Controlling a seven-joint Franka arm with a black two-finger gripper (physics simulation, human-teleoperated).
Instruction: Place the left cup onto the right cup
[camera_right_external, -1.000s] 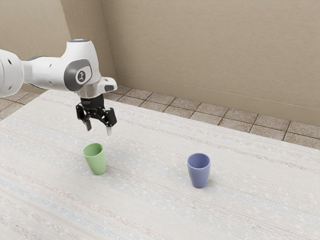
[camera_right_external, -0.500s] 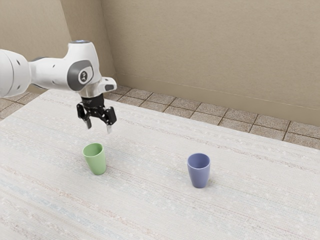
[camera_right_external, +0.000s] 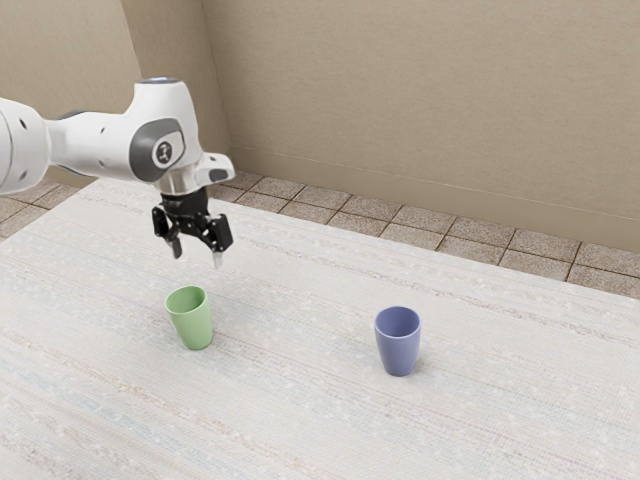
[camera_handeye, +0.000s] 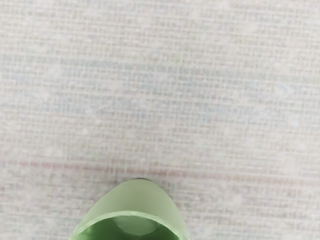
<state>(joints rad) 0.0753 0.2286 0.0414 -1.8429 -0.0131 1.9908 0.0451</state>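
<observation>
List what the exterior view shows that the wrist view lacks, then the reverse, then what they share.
Exterior view adds: the arm with its open gripper hanging above the green cup, the blue cup standing apart toward that view's right, the tiled floor and the wall. Wrist view adds: a look down into the green cup's hollow inside. Both: the green cup upright on the pale table.

The pincer (camera_right_external: 197, 252) hangs open above the upright green cup (camera_right_external: 190, 317), apart from it; the blue cup (camera_right_external: 397, 340) stands well apart on the desk (camera_right_external: 300, 420).
</observation>
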